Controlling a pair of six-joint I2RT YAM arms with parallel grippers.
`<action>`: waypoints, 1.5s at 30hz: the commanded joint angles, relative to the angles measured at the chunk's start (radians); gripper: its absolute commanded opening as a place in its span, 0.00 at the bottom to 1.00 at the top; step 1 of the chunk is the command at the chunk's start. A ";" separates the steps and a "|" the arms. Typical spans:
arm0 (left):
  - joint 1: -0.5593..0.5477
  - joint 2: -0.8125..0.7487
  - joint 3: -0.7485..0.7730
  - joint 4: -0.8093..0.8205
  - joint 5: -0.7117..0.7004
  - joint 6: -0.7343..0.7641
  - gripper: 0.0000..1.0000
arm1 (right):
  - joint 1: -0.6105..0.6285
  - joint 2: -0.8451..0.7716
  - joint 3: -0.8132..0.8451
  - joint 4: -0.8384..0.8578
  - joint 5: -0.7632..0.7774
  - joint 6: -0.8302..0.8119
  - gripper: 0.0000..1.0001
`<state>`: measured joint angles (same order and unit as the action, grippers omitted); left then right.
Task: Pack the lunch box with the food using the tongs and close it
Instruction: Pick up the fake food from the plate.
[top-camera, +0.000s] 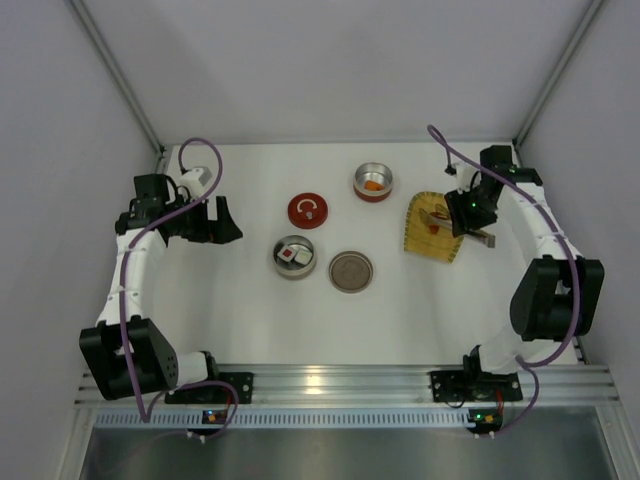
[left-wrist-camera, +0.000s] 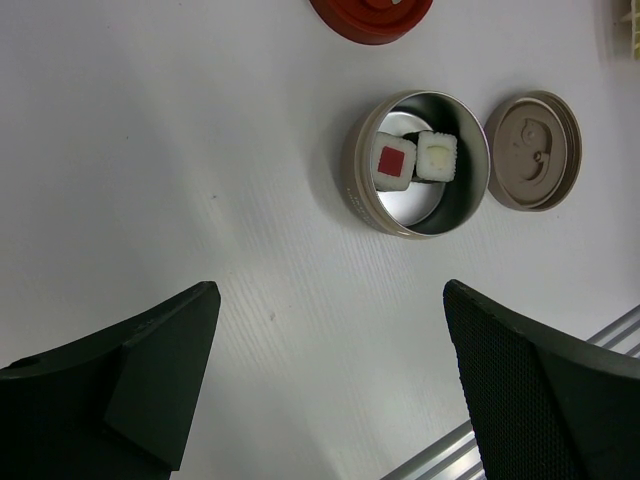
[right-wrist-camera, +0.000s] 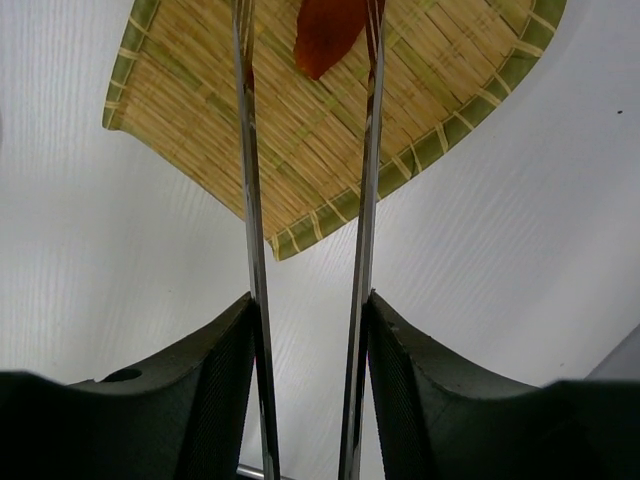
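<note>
Tongs (right-wrist-camera: 250, 200) are clamped in the half-closed right gripper (right-wrist-camera: 310, 325), arms reaching over the woven mat (right-wrist-camera: 200, 100) near the right edge of the table (top-camera: 250, 320), an orange-red food piece (right-wrist-camera: 325, 35) between them. Left gripper (left-wrist-camera: 330, 340) hangs wide open and empty over the table's left side.

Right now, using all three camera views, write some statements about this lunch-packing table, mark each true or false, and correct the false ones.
1. The left gripper is open and holds nothing. True.
2. The right gripper is shut on the tongs. True.
3. The tin with two white pieces has its lid on. False: it is open, and a beige lid lies beside it.
4. The reddish piece between the tongs' arms is over the red lid. False: it is over the woven mat.
5. The far tin holds an orange piece. True.
</note>
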<state>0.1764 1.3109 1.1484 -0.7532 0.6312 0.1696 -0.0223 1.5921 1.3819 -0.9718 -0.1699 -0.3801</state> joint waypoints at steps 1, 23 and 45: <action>0.006 -0.021 -0.004 0.029 0.009 0.013 0.98 | 0.015 0.011 -0.010 0.074 0.035 0.021 0.44; 0.006 -0.042 -0.018 0.035 0.016 0.007 0.98 | 0.054 -0.038 -0.041 0.036 0.046 0.000 0.21; 0.006 -0.025 -0.021 0.051 0.012 0.008 0.98 | 0.068 0.051 0.368 -0.028 -0.054 0.021 0.00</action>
<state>0.1764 1.2942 1.1347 -0.7483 0.6312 0.1699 0.0257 1.6131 1.6547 -0.9932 -0.1764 -0.3855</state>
